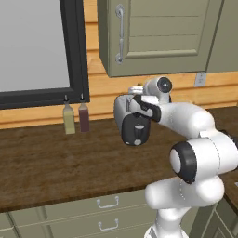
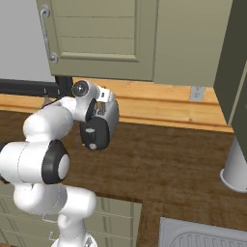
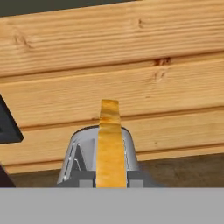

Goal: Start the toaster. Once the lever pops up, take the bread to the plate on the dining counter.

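Tan-orange bread (image 3: 109, 144) stands edge-on in the hand view, a thin slice rising upright out of the toaster (image 3: 78, 159) just ahead of the camera. Silver sides of that toaster curve down on both sides of the slice, and the slice's top edge stands well above them. Whether the fingers are spread or pinching the slice cannot be told, since they are hidden.

From the left base view, the white arm (image 1: 195, 158) bends up from the lower right and reaches forward over the dark wooden desk (image 1: 51, 162). Its hand sits above the toaster (image 1: 132, 122), whose glossy black end panel faces the camera with the lever (image 1: 137, 130) as a small pale silver tab on it. The right base view shows the same toaster (image 2: 101, 128) behind the arm's wrist, resting on the desk (image 2: 169, 159) near the back wall.

Pale olive drawer fronts (image 1: 93, 218) line the desk's front. Farther back, two small bottles (image 1: 76, 118) stand side by side on the desk against the plank wall, under a black-framed window (image 1: 42, 51). An olive wall cupboard (image 1: 158, 35) hangs above the toaster. A wall socket (image 2: 195, 93) sits on the planks to the right.
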